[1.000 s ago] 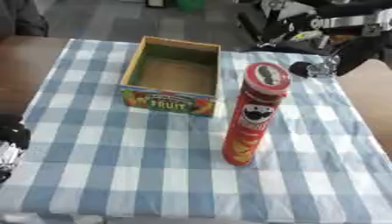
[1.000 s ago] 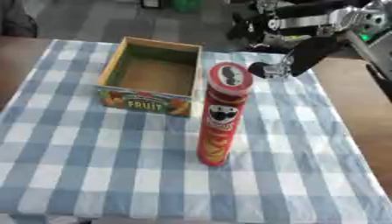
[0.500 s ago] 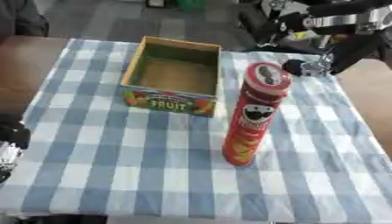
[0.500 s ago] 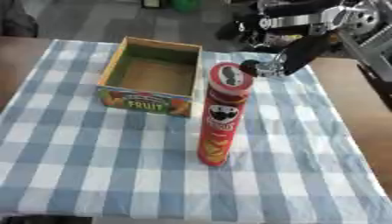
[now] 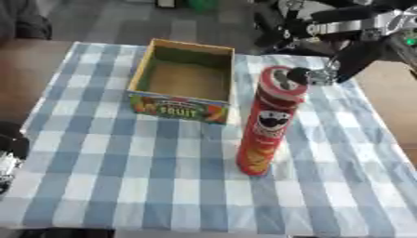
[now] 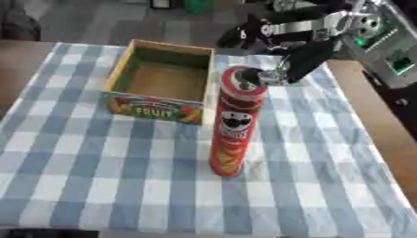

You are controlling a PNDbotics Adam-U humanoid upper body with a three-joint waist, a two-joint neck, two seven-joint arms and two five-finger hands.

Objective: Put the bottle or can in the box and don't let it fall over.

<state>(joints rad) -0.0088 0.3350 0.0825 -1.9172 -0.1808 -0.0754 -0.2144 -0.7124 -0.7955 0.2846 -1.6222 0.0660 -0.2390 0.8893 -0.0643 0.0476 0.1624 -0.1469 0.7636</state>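
Moved my right hand in toward top of Pringles can; whether fingers touch it, cannot tell. Can upright on checkered tabletop, just right of empty fruit box. Left hand idle at left edge.

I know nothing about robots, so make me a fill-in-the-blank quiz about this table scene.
1. The tall red can stands ___ on the checked cloth.
2. The word printed on the box is ___.
3. The inside of the box holds ___.
4. The right hand is near the can's ___.

Missing words: upright; FRUIT; nothing; top
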